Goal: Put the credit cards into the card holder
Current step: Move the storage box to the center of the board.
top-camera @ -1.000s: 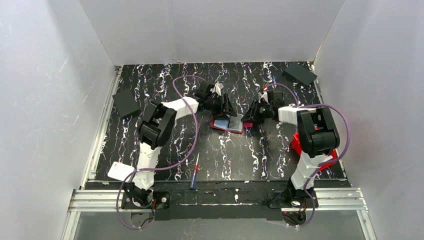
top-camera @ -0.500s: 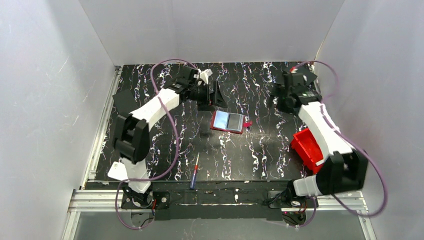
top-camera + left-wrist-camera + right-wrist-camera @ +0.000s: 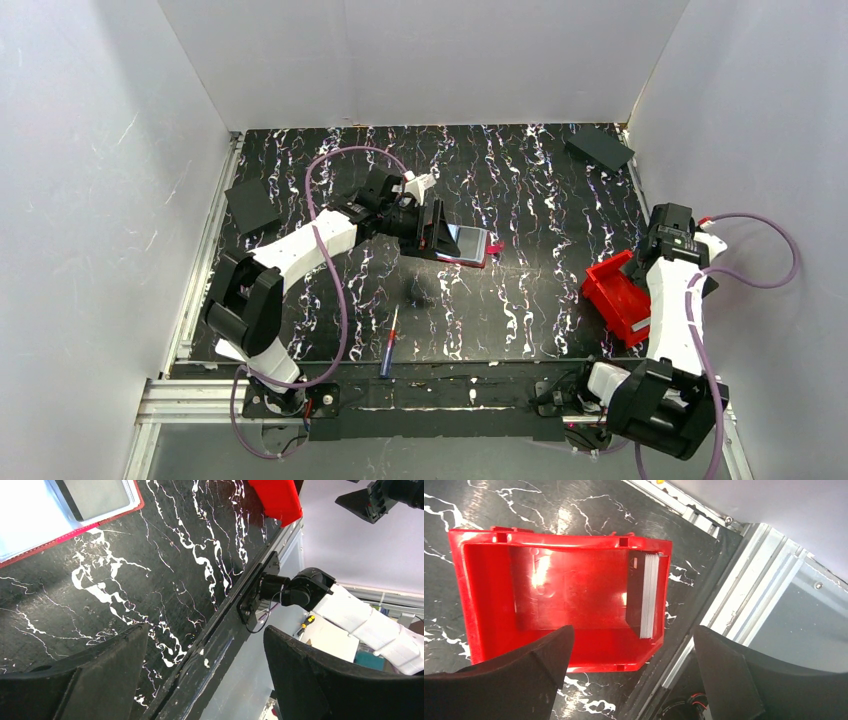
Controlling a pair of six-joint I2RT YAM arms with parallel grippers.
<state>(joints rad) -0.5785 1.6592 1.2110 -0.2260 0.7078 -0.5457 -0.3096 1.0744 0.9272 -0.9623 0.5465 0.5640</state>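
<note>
- While both grippers are held wide and empty, one open red card holder [image 3: 472, 246] is seen mid-frame by the left gripper [image 3: 205, 645], one grey credit card [image 3: 97, 495] pocketed.
- One red bin [image 3: 489, 580], lower right under the right gripper [image 3: 631, 645], is stocked with one card stack [image 3: 646, 595].

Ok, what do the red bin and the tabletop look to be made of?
Red bin: moulded plastic, glossy; bright glare patches and moulded rim notches. Tabletop: probably marble-print laminate or film, slight sheen; veins look printed, but real stone cannot be excluded.
</note>
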